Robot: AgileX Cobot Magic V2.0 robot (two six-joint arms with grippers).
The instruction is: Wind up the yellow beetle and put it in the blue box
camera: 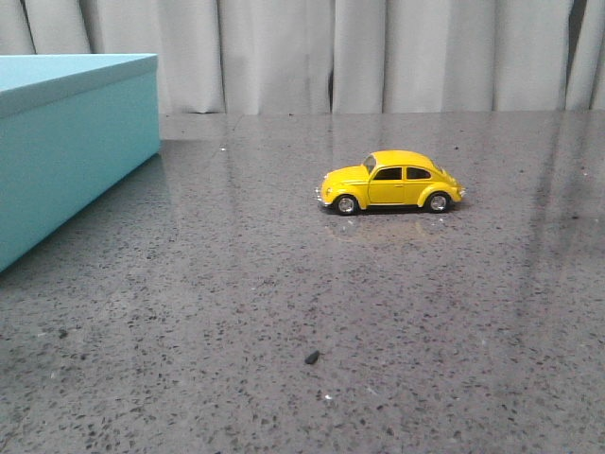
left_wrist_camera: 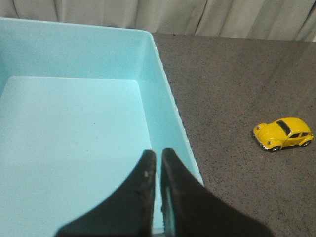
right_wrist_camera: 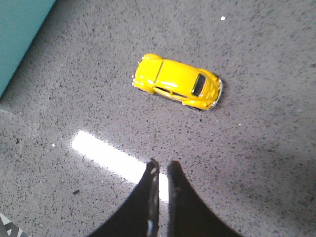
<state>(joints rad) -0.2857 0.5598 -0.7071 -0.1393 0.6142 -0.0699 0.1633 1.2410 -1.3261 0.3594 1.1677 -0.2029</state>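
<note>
Both sets of fingers were pressed together, so you needed to spread the right gripper (right_wrist_camera: 159, 170) before straddling the yellow beetle (right_wrist_camera: 177, 87) squarely across its sides.

In the front view my blue box (camera: 66, 142) is cut off at nine o'clock, so its full length and its inside are unseen there; neither of my arms shows in that view; the small dark speck (camera: 311, 357) on the table (camera: 284, 303) at six o'clock is too tiny to identify; in my left wrist view the box runs off the frame at nine and six o'clock; the yellow beetle (right_wrist_camera: 177, 81) hides its underside and far wheels everywhere.
</note>
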